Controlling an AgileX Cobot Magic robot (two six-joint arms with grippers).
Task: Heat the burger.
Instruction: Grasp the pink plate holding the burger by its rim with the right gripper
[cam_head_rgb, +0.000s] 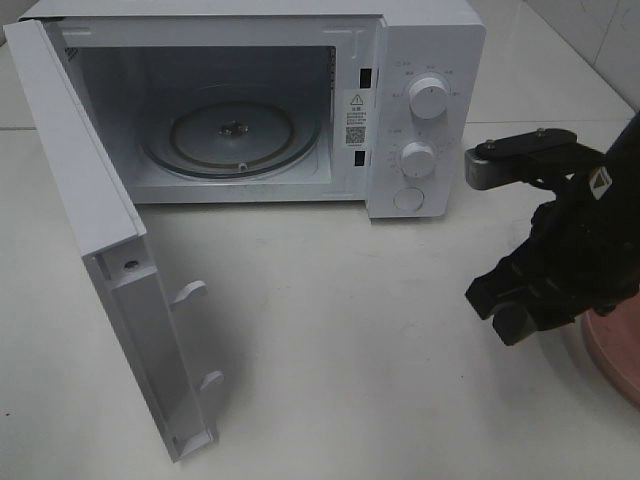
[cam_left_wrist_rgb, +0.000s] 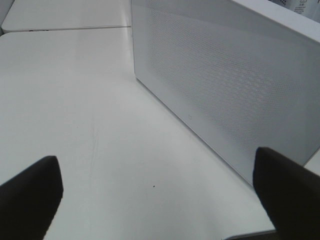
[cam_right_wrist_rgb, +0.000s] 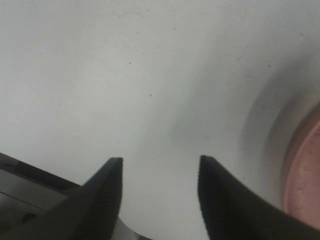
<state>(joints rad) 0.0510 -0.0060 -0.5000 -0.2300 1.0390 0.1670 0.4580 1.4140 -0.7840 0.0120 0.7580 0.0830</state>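
Observation:
The burger is out of view in every frame. My right gripper (cam_head_rgb: 498, 308) hangs low over the table at the right, beside the rim of a pink plate (cam_head_rgb: 620, 350). In the right wrist view its fingers (cam_right_wrist_rgb: 107, 185) stand apart with only bare white table between them, and the pink plate (cam_right_wrist_rgb: 306, 175) shows at the edge. My left gripper (cam_left_wrist_rgb: 155, 155) is open wide over the table with nothing in it, facing the microwave's open door. It does not show in the exterior high view.
The white microwave (cam_head_rgb: 425, 60) stands at the back with its door (cam_head_rgb: 90, 220) swung out toward the front left. Its glass turntable (cam_head_rgb: 235, 135) is bare. Two dials and a button sit on its right panel. White table (cam_head_rgb: 340, 350) stretches between the door and my right arm.

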